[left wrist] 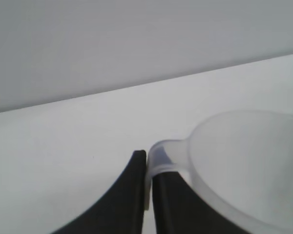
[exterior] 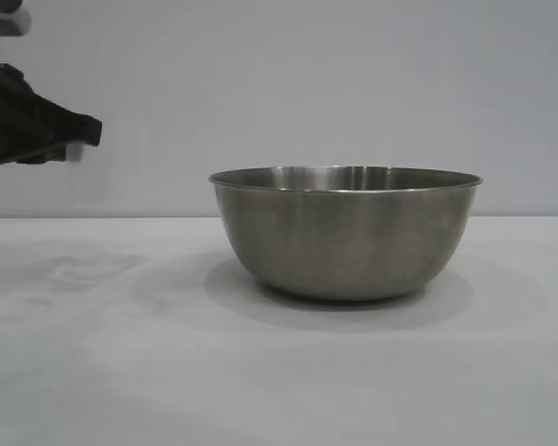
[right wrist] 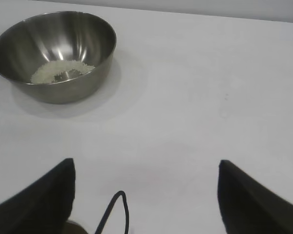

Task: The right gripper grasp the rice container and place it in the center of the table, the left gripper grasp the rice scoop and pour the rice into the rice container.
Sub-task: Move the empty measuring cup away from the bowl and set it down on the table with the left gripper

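The rice container [exterior: 344, 232], a wide steel bowl, stands upright on the white table [exterior: 121, 372] near its middle. A shallow patch of rice [right wrist: 61, 72] lies on the bottom of the rice container [right wrist: 53, 53]. My left gripper [exterior: 37, 130] hangs in the air to the left of the bowl, above rim height. In its wrist view the left gripper [left wrist: 149, 165] is shut on the handle of the translucent rice scoop [left wrist: 244, 165], and no grains show in the cup. My right gripper [right wrist: 144, 168] is open and empty, well back from the bowl and above the bare table [right wrist: 195, 97].
A plain grey wall runs behind the table. White tabletop stretches all round the bowl. A black cable [right wrist: 118, 209] loops between the right gripper's fingers.
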Controlling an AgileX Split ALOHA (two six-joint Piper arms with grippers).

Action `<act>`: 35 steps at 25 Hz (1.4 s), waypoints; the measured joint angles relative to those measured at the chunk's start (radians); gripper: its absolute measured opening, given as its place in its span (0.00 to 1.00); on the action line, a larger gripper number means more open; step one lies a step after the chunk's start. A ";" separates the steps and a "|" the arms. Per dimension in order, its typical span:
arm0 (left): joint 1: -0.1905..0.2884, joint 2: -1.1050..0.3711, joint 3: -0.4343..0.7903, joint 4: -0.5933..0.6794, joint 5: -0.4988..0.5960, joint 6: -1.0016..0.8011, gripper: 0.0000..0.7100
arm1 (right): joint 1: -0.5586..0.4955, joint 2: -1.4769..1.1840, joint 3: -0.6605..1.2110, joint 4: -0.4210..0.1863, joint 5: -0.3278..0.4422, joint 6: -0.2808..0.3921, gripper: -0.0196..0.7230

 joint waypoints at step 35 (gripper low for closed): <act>0.001 -0.270 0.287 -0.008 -0.023 -0.043 0.24 | 0.000 0.000 0.000 0.000 0.000 0.002 0.75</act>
